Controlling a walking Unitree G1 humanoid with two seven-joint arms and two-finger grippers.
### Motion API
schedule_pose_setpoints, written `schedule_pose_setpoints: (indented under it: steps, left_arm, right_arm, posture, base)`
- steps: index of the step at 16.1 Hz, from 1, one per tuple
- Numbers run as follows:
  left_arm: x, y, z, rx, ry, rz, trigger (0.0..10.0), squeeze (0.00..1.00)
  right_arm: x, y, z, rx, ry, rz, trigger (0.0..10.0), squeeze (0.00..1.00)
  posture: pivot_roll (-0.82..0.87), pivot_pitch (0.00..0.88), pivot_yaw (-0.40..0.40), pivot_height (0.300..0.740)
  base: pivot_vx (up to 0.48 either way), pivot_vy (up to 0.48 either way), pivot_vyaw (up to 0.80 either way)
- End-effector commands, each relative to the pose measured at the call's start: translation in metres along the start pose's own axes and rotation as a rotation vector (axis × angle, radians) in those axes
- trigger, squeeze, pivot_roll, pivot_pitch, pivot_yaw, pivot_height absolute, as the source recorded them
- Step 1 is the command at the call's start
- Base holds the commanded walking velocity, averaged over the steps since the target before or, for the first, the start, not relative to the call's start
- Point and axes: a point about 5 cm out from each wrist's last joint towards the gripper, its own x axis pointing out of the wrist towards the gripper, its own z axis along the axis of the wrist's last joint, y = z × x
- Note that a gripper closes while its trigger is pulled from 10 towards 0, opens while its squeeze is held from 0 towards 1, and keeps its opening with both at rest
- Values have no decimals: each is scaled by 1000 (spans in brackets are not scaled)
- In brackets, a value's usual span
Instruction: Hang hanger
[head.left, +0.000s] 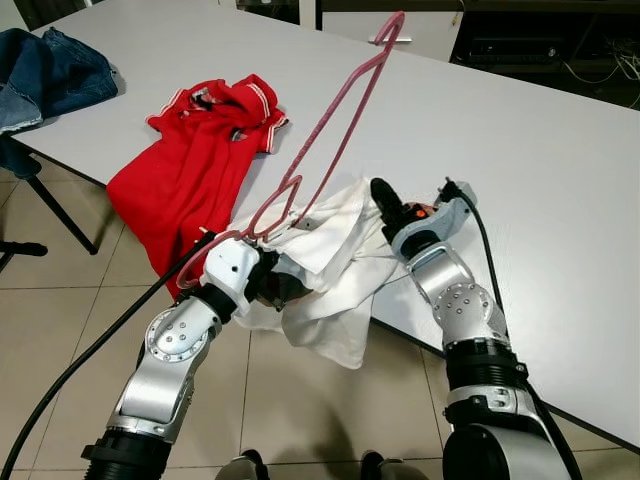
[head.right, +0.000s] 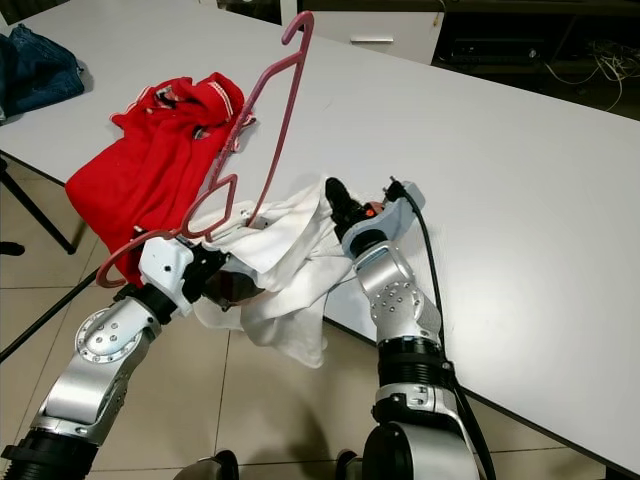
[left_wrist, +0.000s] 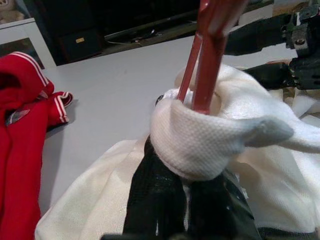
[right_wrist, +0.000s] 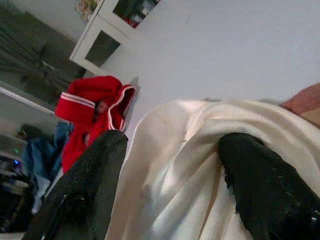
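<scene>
A pink-red hanger (head.left: 340, 130) stands tilted in the air over the white table (head.left: 560, 200), hook end up and far. Its lower end goes into the collar of a white shirt (head.left: 330, 270) that hangs off the table's near edge. My left gripper (head.left: 270, 275) is shut on the hanger's lower part, and the white collar (left_wrist: 200, 140) covers its fingers. My right gripper (head.left: 390, 205) sits beside the hanger at the shirt's right side. Its fingers (right_wrist: 95, 175) are spread open with white cloth (right_wrist: 190, 165) bulging between them.
A red shirt with white-striped collar (head.left: 200, 160) lies crumpled on the table's left part and hangs over the edge. Blue jeans (head.left: 50, 75) lie at the far left corner. A black table leg (head.left: 55, 210) and tiled floor are below. Cabinets stand behind the table.
</scene>
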Motion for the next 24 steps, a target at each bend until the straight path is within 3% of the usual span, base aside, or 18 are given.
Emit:
schedule_pose_setpoints:
  steps: [1, 3, 6, 10, 12, 19, 24]
  left_arm:
    - [-10, -7, -27, -29, 139, -25, 10000, 0]
    - [-10, -7, -27, -28, 140, -26, 10000, 0]
    - [-10, -7, -28, -27, 142, -26, 10000, 0]
    - [-8, -8, -28, -26, 140, -36, 10000, 0]
    - [-7, -7, -27, -27, 139, -39, 10000, 0]
    - [-5, -6, -26, -24, 133, -43, 10000, 0]
    - [-8, -6, -27, -23, 136, -35, 10000, 0]
  right_arm:
    - [2, 9, 9, -78, -17, 24, 10000, 427]
    - [1, 8, 11, -109, -16, 20, 10000, 427]
    - [-7, 3, 18, -232, -11, 3, 10000, 431]
    - [-10, 8, 24, -309, 3, -1, 10000, 416]
    - [-12, 10, 26, -299, 2, 13, 10000, 416]
    - [3, 25, -7, -290, 83, 77, 10000, 420]
    - [8, 16, -18, -321, 107, 45, 10000, 427]
  posture:
    - [87, 168, 20, 740]
    - [87, 167, 19, 740]
    - [82, 166, 21, 740]
    - [71, 164, 27, 740]
    - [69, 163, 29, 740]
    - [81, 160, 32, 740]
    - [91, 160, 29, 740]
  base:
    - [0, 0, 0]
    - [0, 0, 0]
    - [0, 0, 0]
    - [0, 0, 0]
    - [0, 0, 0]
    - [0, 0, 0]
    - [0, 0, 0]
